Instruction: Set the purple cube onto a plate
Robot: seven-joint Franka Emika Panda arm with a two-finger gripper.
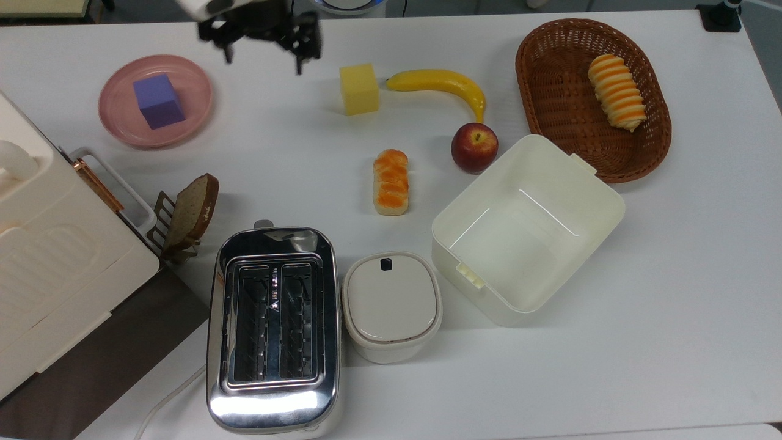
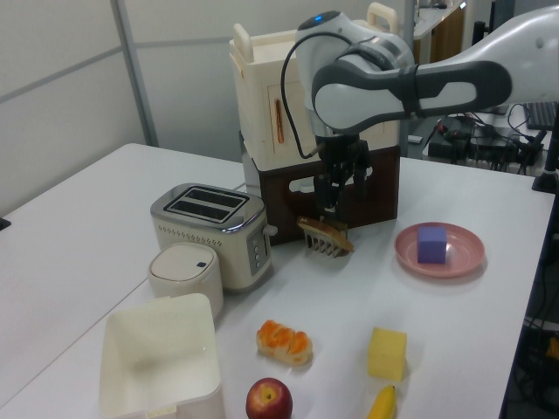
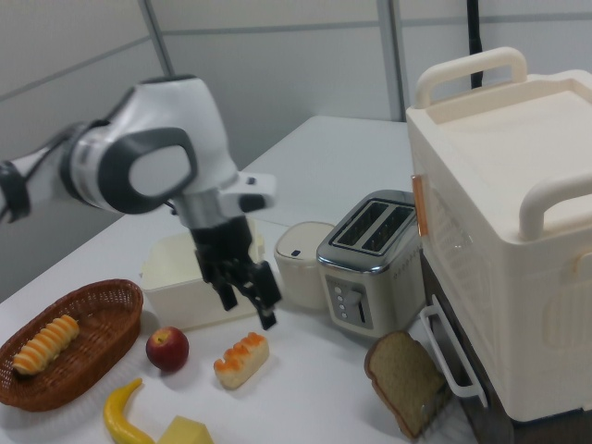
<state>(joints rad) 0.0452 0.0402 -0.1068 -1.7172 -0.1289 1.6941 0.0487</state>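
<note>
We find the purple cube (image 1: 159, 101) resting flat on the plate (image 1: 194, 84), toward the top view's left far side of the white table (image 1: 611, 366). The gripper (image 1: 263, 46) hangs apart from it, up in the air to the top view's right of the plate, fingers released and grasping nothing. Beyond it lie a yellow cube (image 1: 359, 89), a banana (image 1: 441, 82), an apple (image 1: 474, 146) and a wicker basket (image 1: 550, 73). Pale partition walls (image 2: 70, 78) close the room. In the right view we see a slice of bread (image 3: 404, 381) leaning beside the cream cabinet (image 3: 499, 231); the left view shows the cube (image 2: 431, 243) from the side.
</note>
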